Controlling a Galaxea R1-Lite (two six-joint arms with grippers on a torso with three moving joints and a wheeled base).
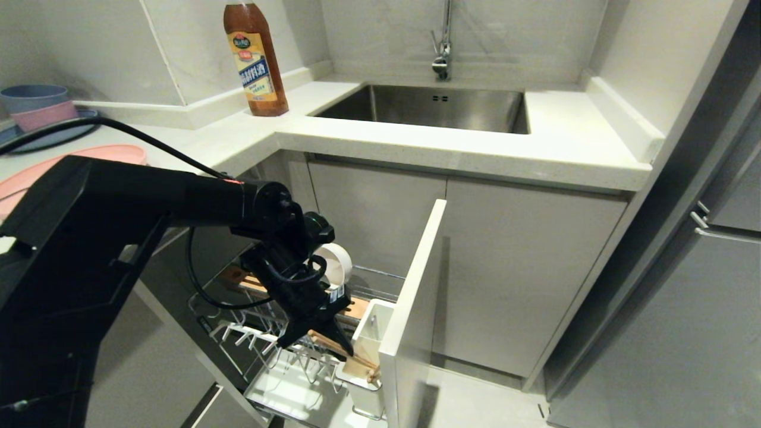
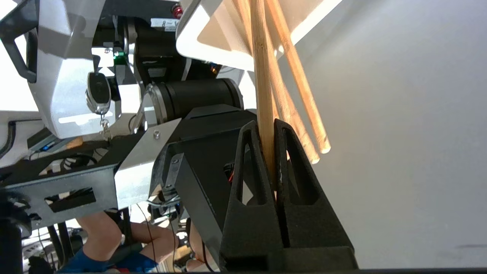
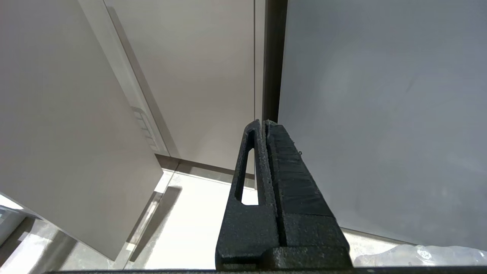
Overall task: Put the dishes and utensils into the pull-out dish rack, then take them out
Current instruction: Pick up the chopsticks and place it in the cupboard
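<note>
Over white utensil cup (image 1: 371, 333), near right of pull-out dish rack (image 1: 285, 380): left hand (image 2: 268, 152) clenched on chopsticks (image 2: 262, 83); risk: tips snagging cup rim, sticks splaying, dropping.

Several chopsticks (image 2: 266, 95), one cream bowl (image 1: 334, 264), one pink plate (image 1: 89, 156), one bottle (image 1: 255, 59).

Only one item carries print: the brown sauce bottle (image 1: 255, 56) at the back of the counter (image 1: 416, 142), in the corner left of the sink (image 1: 428, 107). Its label (image 1: 254, 68) is yellow above with a small round emblem, and a blue band below holds white Chinese characters; they are too small to make out with certainty. No legible text, numbers or brand marks on the cabinet fronts, the rack or the robot arm.
</note>
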